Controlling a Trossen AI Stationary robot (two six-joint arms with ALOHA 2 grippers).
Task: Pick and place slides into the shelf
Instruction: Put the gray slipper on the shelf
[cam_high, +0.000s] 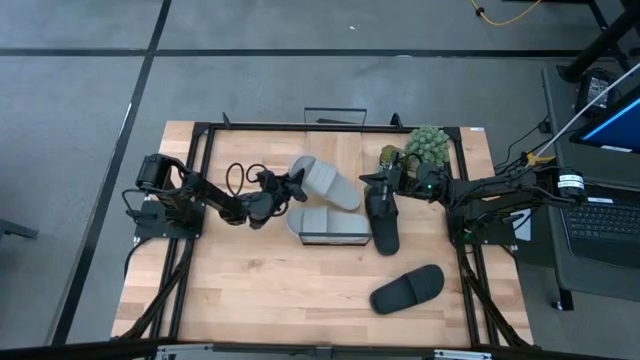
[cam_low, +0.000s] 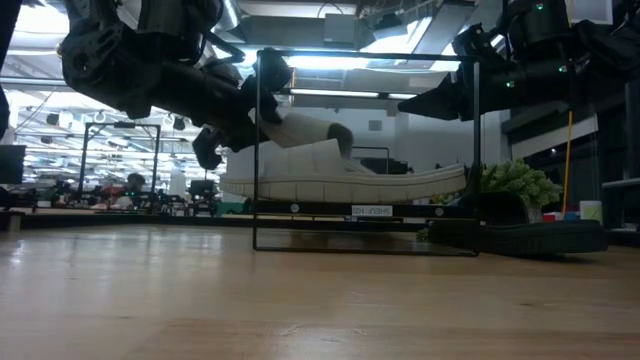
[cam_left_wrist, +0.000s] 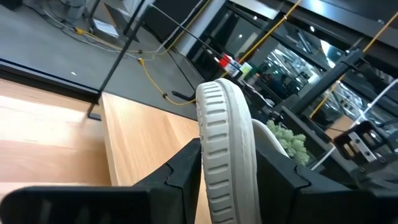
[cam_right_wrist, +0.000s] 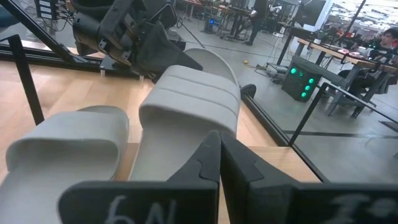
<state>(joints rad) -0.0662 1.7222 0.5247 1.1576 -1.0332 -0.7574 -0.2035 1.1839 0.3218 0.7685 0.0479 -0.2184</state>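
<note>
A light grey slide (cam_high: 328, 184) lies slanting over the shelf (cam_low: 365, 211), its toe end between the fingers of my left gripper (cam_high: 283, 186). A second grey slide (cam_high: 325, 221) lies flat on the shelf's plank below it. My right gripper (cam_high: 377, 182) hangs shut and empty to the right of the shelf, above the table. Below it one black slide (cam_high: 384, 222) rests sole down on the table. Another black slide (cam_high: 407, 289) lies nearer the front edge. My left gripper pinches the grey slide's toe end (cam_left_wrist: 227, 143) between its two fingers, one on each flat face, the ribbed rim showing between them. The fingers come level from the table's left. The toe end is raised and the slide tilts, its heel end lower.
A green potted plant (cam_high: 427, 145) stands at the far right, behind my right arm. The shelf's thin black wire frame (cam_low: 257, 150) rises around the plank. Bare wood lies open toward the table's near edge (cam_high: 270, 300).
</note>
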